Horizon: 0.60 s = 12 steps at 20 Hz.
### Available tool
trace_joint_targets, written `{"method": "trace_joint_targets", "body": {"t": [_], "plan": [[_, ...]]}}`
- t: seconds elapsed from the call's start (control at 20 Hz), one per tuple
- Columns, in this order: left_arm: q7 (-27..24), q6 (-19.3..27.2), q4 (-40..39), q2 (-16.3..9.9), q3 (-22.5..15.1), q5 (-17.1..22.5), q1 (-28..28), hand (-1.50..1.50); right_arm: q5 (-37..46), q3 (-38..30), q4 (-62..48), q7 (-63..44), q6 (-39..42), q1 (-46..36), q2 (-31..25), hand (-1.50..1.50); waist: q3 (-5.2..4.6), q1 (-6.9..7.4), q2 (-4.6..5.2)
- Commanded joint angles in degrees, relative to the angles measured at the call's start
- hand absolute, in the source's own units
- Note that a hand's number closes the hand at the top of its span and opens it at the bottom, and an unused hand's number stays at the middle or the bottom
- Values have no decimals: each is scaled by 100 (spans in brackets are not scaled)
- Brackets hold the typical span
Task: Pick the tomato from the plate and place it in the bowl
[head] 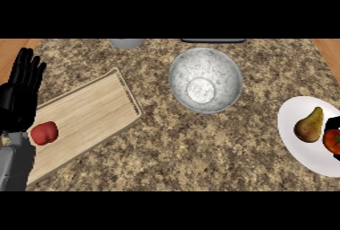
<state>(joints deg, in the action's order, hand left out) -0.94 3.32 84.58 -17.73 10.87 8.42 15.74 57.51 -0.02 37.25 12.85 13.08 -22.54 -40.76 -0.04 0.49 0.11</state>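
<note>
Nearest me on the right, the white plate (299, 148) carries the tomato (333, 140), pressed against the frame's right edge and only partly in view, with a brown pear (309, 125) just beside it. My right hand (337, 157) shows only as a dark sliver touching the tomato's upper side; I cannot tell whether it is spread or curled.

I judge the tomato light, smooth-skinned and slightly soft, so it could slip or bruise. I would wrap it around its widest part, thumb opposite fingers, keeping clear of the pear. It looks red-orange and glossy, with a green stem mark.

At the left edge my left hand (22, 85) rests upright, fingers straight and apart, by a wooden cutting board (86, 117) bearing a red apple (44, 133).

Farther off, the grey bowl (204, 80) sits well apart from the plate.
</note>
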Motion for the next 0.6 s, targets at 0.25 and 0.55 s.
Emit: {"method": "trace_joint_targets", "body": {"t": [0.25, 0.55], "plan": [[-34, -260, 12, 123, -304, 47, 285, 0, 44, 116, -459, 2262, -133, -1354, -607, 150, 77, 637, 258], [-88, -178, -62, 121, -251, -3, 371, 0, -17, -95, -1078, 3231, -655, -1769, -827, 150, 75, 615, 286]]}}
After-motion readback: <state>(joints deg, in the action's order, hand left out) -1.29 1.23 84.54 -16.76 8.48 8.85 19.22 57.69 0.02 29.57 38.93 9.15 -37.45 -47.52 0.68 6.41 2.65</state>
